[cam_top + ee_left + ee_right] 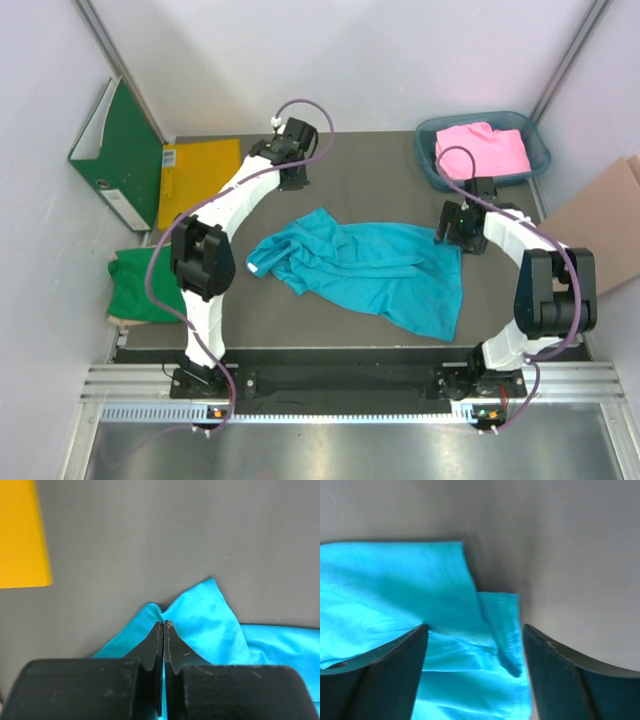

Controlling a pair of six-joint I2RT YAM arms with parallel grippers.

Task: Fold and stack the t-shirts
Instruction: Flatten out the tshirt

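Right jaws gape; turquoise t-shirt lies rumpled.

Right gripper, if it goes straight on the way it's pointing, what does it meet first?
Probably the turquoise t-shirt: its hemmed corner lies between the open fingers of the right gripper, with grey table beyond. Depth is unclear.

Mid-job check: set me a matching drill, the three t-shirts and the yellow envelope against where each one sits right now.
Things:
1. turquoise t-shirt
2. pink t-shirt
3. green t-shirt
4. yellow envelope

Places:
A. in the blue bin, far right
B. flat at the far left, beside the green binder
C. bunched at the table's near left edge
D. spread out mid-table

Pairs: 1-D, 2-A, 3-C, 4-B
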